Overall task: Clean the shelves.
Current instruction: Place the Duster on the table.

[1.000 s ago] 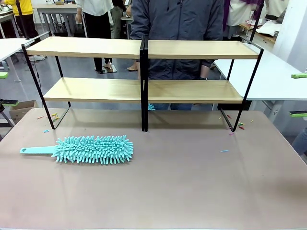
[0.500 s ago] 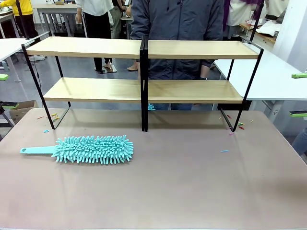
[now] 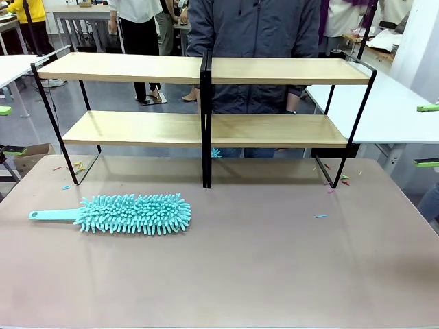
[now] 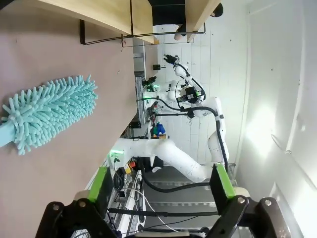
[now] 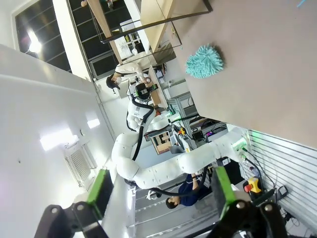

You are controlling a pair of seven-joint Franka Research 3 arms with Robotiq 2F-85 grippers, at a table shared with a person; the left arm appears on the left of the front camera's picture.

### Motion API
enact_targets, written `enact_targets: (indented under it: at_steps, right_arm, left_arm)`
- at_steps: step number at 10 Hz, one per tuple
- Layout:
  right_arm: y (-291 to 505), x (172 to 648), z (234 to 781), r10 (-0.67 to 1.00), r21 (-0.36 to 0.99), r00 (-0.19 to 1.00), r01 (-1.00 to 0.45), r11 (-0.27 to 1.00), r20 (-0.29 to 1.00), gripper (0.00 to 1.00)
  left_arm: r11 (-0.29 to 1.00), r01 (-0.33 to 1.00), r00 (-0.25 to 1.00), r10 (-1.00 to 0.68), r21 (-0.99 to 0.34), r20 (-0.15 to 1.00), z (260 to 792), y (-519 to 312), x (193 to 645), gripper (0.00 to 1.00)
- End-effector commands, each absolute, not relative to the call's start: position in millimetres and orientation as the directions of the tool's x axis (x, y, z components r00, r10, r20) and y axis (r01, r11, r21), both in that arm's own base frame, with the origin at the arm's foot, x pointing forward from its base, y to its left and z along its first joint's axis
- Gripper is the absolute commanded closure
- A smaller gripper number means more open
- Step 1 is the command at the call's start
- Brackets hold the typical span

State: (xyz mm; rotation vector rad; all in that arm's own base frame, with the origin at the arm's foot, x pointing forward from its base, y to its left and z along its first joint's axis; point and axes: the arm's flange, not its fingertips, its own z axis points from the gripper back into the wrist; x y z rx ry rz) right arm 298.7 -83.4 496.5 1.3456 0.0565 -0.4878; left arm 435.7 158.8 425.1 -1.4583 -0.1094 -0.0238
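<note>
Your left gripper (image 4: 161, 186) has its black fingers with green pads (image 4: 100, 183) spread wide apart, nothing between them and touching nothing; it's off to the side of the table, well away from the work. Your right gripper (image 5: 161, 191) looks the same in its wrist view: green-padded fingers (image 5: 224, 191) far apart, empty.

The shelves (image 3: 206, 70), two long light-wood boards in a thin black metal frame with a central post, stand at the far side of the brownish table (image 3: 274, 267), with a person in a dark jacket (image 3: 257, 41) right behind them. The fluffy teal microfibre duster (image 3: 127, 213) lies flat on the table in front of the rack's left half, handle pointing left. Little coloured scraps (image 3: 321, 216) sit near the rack's feet.
</note>
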Motion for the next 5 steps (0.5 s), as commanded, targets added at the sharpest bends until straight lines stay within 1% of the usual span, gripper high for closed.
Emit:
enact_targets:
  at_steps: [1,5]
  right_arm:
    - [-82.3,297.7,499.2,-0.302,0.923,0.902,0.360,0.138,-0.307,0.00]
    - [-82.3,297.7,499.2,-0.302,0.923,0.902,0.360,0.138,-0.307,0.00]
  left_arm:
    - [0.118,0.085,0.995,0.048,-0.989,0.091,427.1,159.1,433.2,0.00]
    - [0.118,0.085,0.995,0.048,-0.989,0.091,427.1,159.1,433.2,0.00]
